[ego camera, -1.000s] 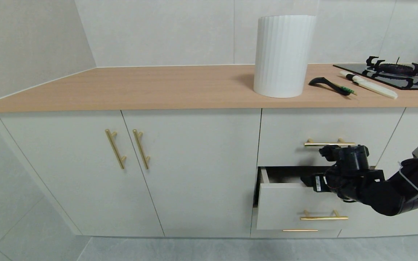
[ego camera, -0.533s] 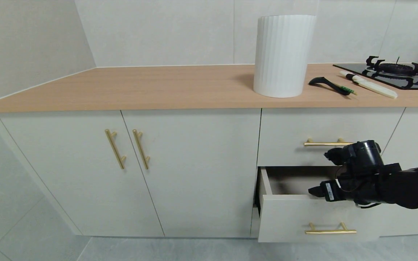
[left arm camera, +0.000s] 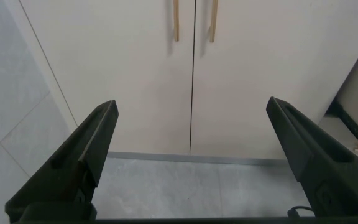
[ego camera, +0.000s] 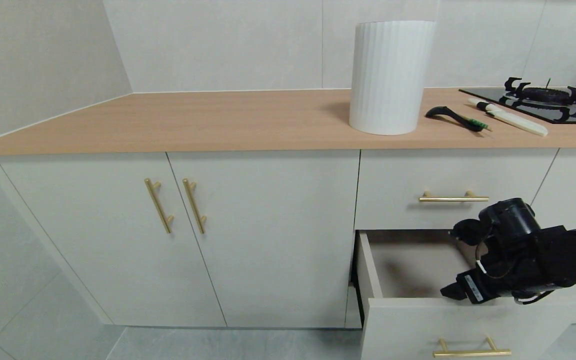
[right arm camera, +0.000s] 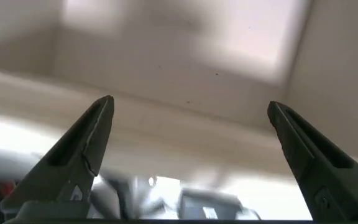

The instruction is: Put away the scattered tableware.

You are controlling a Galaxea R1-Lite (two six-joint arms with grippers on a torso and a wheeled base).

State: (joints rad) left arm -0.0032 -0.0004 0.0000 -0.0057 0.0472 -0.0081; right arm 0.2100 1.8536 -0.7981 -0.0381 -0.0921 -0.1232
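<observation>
On the wooden counter (ego camera: 218,117) at the right lie a black ladle with a green-tipped handle (ego camera: 455,116) and a white knife (ego camera: 509,117). Below them the second drawer (ego camera: 418,312) stands pulled far out, its inside bare. My right gripper (ego camera: 452,291) sits at the top edge of the drawer's front panel, just inside it. Seen from the right wrist, that gripper (right arm camera: 191,143) is open, fingers wide apart over the drawer's interior (right arm camera: 185,62). My left gripper (left arm camera: 191,149) is open and low, facing the double cabinet doors (left arm camera: 194,74), holding nothing.
A tall white ribbed cylinder (ego camera: 390,77) stands on the counter left of the ladle. A black gas hob (ego camera: 543,102) is at the far right. The top drawer (ego camera: 453,187) is closed. Grey floor tiles (left arm camera: 166,186) lie below the doors.
The second drawer has slid much farther out towards me. My right gripper has come back with its front panel, lower and to the right in the head view.
</observation>
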